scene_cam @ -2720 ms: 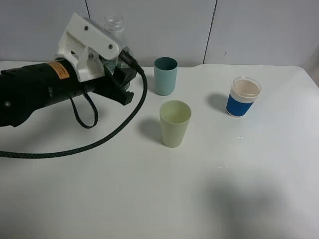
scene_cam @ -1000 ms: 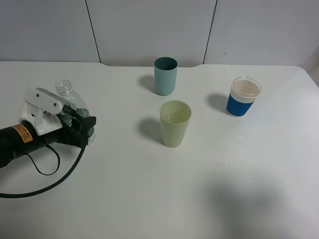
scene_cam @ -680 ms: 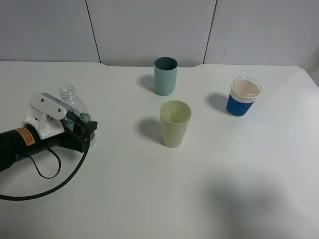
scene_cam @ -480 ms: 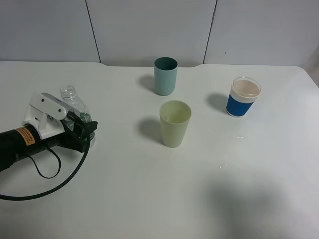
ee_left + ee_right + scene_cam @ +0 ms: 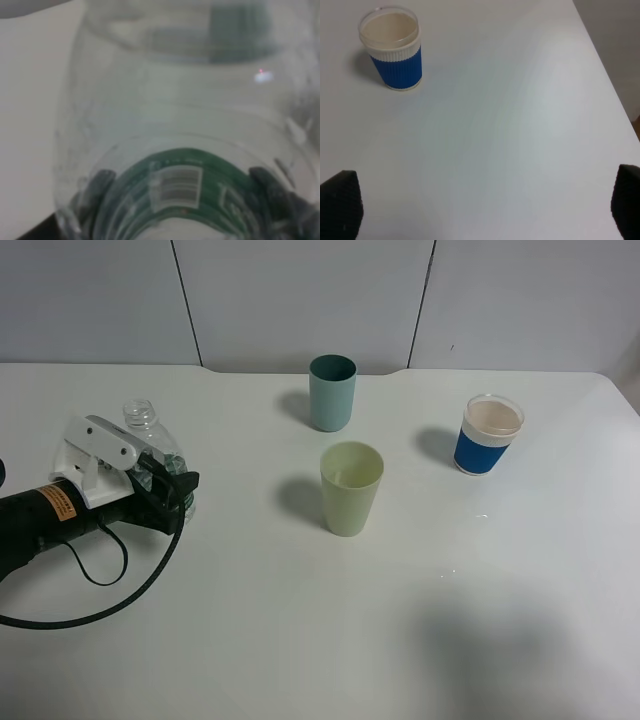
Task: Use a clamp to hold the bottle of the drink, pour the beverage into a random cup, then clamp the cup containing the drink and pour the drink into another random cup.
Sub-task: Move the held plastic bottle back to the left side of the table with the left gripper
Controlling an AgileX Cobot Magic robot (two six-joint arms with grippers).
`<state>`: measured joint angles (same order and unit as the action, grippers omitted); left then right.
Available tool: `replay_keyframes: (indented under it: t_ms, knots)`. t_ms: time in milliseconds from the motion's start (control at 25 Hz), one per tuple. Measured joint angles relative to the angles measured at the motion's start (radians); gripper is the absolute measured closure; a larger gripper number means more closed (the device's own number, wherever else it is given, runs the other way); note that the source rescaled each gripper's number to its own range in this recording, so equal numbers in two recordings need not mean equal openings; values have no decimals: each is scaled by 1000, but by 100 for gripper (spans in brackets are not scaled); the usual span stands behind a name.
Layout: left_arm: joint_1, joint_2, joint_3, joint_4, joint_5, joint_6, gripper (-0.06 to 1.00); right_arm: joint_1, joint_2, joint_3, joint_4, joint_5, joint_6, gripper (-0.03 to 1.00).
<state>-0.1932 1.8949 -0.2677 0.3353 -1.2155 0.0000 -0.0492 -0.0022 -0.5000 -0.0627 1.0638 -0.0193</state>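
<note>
The left pincer (image 5: 172, 490) is closed on the bottle (image 5: 148, 430). In the left wrist view its dark pads (image 5: 97, 182) press on either side of the green label, low on the body. The bottle is upright and uncapped at the left of the bench (image 5: 450, 640). I cannot tell whether its base rests on the bench or hangs just above it. A low grip leaves the neck free and clear of the arm, which suits tipping it toward a cup. How much drink is inside does not show.

The right pincer (image 5: 484, 205) is wide open and holds nothing, its tips far apart above bare bench. It does not appear in the high view.

The green cup (image 5: 351, 488) is the nearest cup to the bottle, with an open gap between them. The teal cup (image 5: 332, 392) stands just behind it, toward the wall. The blue cup (image 5: 489, 435) is well apart on the right, on the right pincer's side, so that arm looks best placed to take it. I cannot tell whether any cup holds drink.

All three cups stand apart from one another, which should let fingers go round any of them. The front of the bench is wide and bare. The blue cup is the one nearest the right edge, though not close to it. The left arm's cable (image 5: 150, 575) loops on the bench beside the bottle and could drag on a swing.
</note>
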Motion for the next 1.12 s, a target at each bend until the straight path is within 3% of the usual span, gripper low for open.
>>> replay_keyframes:
  t_ms: [880,920,960,1040,1120]
  knots:
    - [0,31,-2,19,-11,46,85,0,0,0,0,0,0,-3]
    - [0,31,-2,19,-11,46,73,0,0,0,0,0,0,-3]
    - [0,31,-2,19,-8,49,52,0,0,0,0,0,0,-3]
    - [0,31,-2,19,-8,49,49,0,0,0,0,0,0,-3]
    - [0,32,-2,19,-8,49,18,0,0,0,0,0,0,-3]
